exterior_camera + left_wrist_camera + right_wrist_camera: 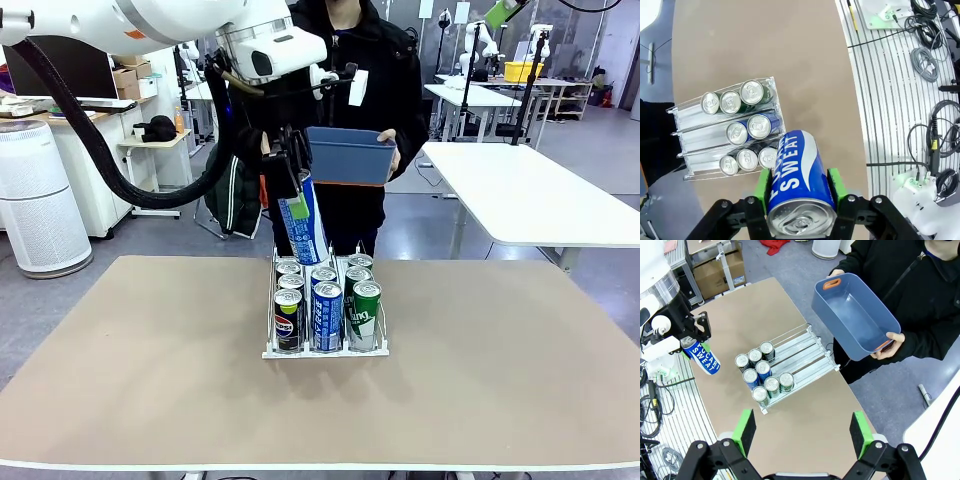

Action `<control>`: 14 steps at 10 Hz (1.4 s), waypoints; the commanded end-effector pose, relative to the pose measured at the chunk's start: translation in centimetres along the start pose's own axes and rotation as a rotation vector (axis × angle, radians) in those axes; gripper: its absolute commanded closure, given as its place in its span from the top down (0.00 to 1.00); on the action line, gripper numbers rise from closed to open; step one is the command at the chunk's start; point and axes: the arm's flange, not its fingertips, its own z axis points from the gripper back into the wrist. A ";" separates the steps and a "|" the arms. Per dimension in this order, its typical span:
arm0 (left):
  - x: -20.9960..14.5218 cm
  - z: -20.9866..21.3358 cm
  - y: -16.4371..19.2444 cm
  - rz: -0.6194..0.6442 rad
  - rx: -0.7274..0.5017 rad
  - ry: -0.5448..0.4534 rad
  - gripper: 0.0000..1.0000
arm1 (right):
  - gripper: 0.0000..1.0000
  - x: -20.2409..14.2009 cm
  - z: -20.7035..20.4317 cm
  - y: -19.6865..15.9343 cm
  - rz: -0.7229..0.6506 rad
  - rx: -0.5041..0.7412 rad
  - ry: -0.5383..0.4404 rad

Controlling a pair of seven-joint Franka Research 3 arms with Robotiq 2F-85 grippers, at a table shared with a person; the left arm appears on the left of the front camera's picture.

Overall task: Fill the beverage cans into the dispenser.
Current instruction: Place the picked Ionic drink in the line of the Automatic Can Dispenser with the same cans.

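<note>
**Q:** Orientation of the held can?

**A:** The left gripper [293,195] was clamped on a blue can [303,222] with white lettering, green pads [761,186] pressed to its two sides. In the front view its long axis ran nearly upright with a slight tilt. It hung above the table [130,370], by the near end of the dispenser [325,350], not touching it.

**Q:** And the dispenser itself?

**A:** It sat mid-table, its three lanes running from the robot toward the person. Eight cans stood upright inside, silver tops up: three black ones [288,318] in the left lane, two blue ones [327,315] in the middle, three green ones [364,313] in the right.

**Q:** The other arm?

**A:** The right gripper [802,432] looked down from high above the table, jaws spread wide, holding nothing.

**Q:** The person?

**A:** Standing at the far side, holding a blue tub [350,155] in both hands.
</note>
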 end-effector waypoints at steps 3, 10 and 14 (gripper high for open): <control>2.8 -3.7 1.5 0.021 0.062 0.020 0.57 | 1.00 0.0 0.0 0.1 -0.009 0.004 -0.007; 5.6 -13.4 0.8 -0.066 -0.017 0.130 0.57 | 1.00 0.0 0.0 0.1 -0.009 0.004 -0.007; 4.6 -17.3 0.9 -0.050 -0.017 0.171 0.57 | 1.00 0.0 0.0 0.1 -0.009 0.004 -0.007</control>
